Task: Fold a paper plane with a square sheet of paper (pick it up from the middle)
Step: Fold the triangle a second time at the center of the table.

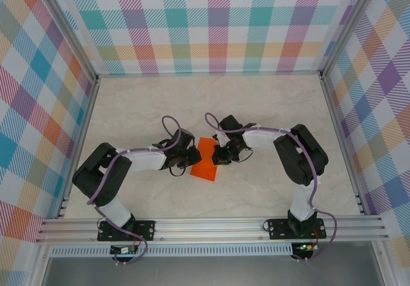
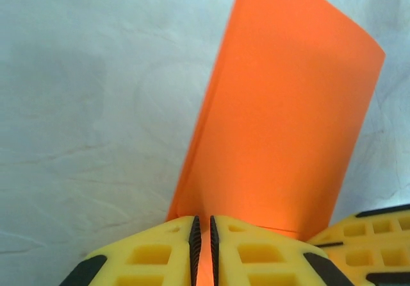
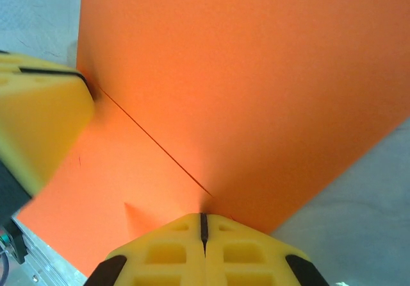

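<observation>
The square sheet of paper (image 1: pixel 206 159) is bright orange and is bent over on itself near the table's middle, between both grippers. My left gripper (image 1: pixel 190 159) is slightly open at its left edge; in the left wrist view the paper (image 2: pixel 288 119) rises in a curved fold from the jaws of that gripper (image 2: pixel 203 235). My right gripper (image 1: pixel 221 156) is shut on the opposite side. The right wrist view has the sheet (image 3: pixel 243 74) with a thin diagonal layer edge running to the closed right gripper (image 3: pixel 204 225). The left gripper's yellow finger (image 3: pixel 38 119) presses the sheet's left part.
The pale marbled table (image 1: pixel 256 106) is boxed in by plaid walls (image 1: pixel 38 93) with aluminium posts. A metal rail (image 1: pixel 211 228) runs along the near edge by the arm bases. Bare tabletop lies behind and to both sides of the paper.
</observation>
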Controlling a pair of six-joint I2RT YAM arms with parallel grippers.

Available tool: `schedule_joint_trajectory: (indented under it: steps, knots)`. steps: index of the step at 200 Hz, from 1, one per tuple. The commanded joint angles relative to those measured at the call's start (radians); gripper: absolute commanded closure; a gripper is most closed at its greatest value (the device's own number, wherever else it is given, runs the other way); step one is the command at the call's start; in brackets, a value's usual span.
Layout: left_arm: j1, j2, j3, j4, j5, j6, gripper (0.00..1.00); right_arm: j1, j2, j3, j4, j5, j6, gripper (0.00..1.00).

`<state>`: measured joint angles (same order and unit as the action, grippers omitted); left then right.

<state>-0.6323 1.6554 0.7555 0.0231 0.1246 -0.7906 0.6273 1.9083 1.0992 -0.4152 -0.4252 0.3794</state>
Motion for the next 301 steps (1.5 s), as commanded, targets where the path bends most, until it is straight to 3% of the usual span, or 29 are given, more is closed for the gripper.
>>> schedule_joint_trajectory:
  steps: [1,55,112,201,228,301]
  knots:
    - [0.037,-0.047,-0.021,-0.063,-0.043,0.030,0.84,-0.009,0.086,-0.047,-0.072,0.154,-0.022,0.96]
    - [0.007,-0.160,-0.027,0.035,0.101,0.030,0.83,-0.009,0.078,-0.035,-0.078,0.144,-0.023,0.96]
    - [-0.059,-0.026,-0.010,0.070,0.138,-0.001,0.90,-0.009,0.067,-0.032,-0.068,0.110,-0.027,0.96]
    - [-0.072,0.040,-0.027,0.025,0.078,-0.036,0.98,-0.004,-0.074,0.038,-0.061,-0.077,-0.053,0.94]
    - [-0.078,0.031,-0.047,0.023,0.072,-0.044,0.99,0.012,-0.146,-0.040,0.023,-0.147,0.056,0.95]
    - [-0.091,0.027,-0.067,0.018,0.048,-0.067,1.00,0.098,-0.227,-0.139,0.058,-0.080,0.182,1.00]
